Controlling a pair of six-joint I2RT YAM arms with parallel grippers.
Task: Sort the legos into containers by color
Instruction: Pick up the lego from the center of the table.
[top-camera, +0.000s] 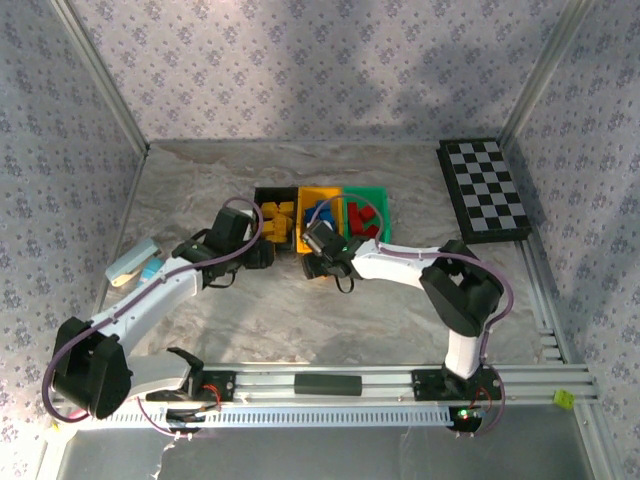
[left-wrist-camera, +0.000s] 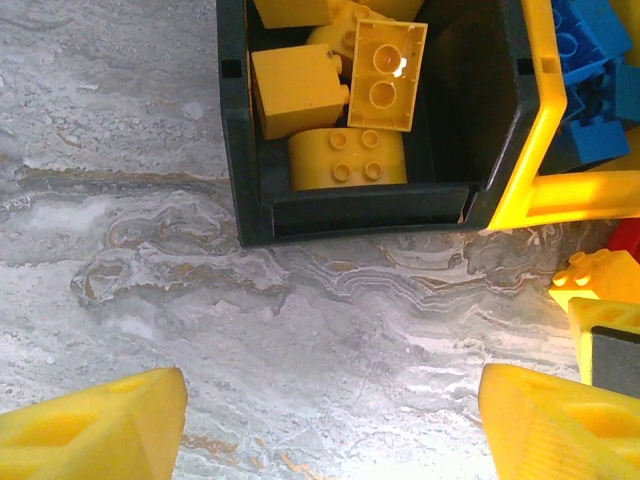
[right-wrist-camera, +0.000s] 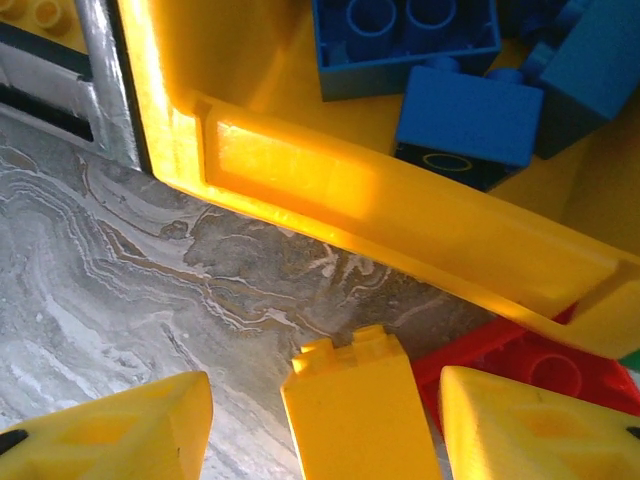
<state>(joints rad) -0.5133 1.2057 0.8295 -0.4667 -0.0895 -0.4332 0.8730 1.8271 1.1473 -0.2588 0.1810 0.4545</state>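
Observation:
Three containers stand side by side at mid-table: a black bin (top-camera: 262, 192) with yellow legos (left-wrist-camera: 300, 90), a yellow bin (top-camera: 318, 192) with blue legos (right-wrist-camera: 410, 40), and a green bin (top-camera: 372, 193) with red legos (top-camera: 362, 218). My left gripper (top-camera: 262, 256) hangs open over bare table just in front of the black bin (left-wrist-camera: 350, 215), nothing between its fingers. My right gripper (right-wrist-camera: 325, 420) is low in front of the yellow bin's wall (right-wrist-camera: 350, 190). Its jaws stand either side of a yellow brick (right-wrist-camera: 355, 410) with a gap showing on each side. A red brick (right-wrist-camera: 530, 365) lies just right of it.
A black-and-white chequered board (top-camera: 483, 190) lies at the back right. Patterned walls close in the table at the back and both sides. A metal rail (top-camera: 330, 385) carrying the arm bases runs along the near edge. Open marble surface (top-camera: 300, 320) lies in front of the bins.

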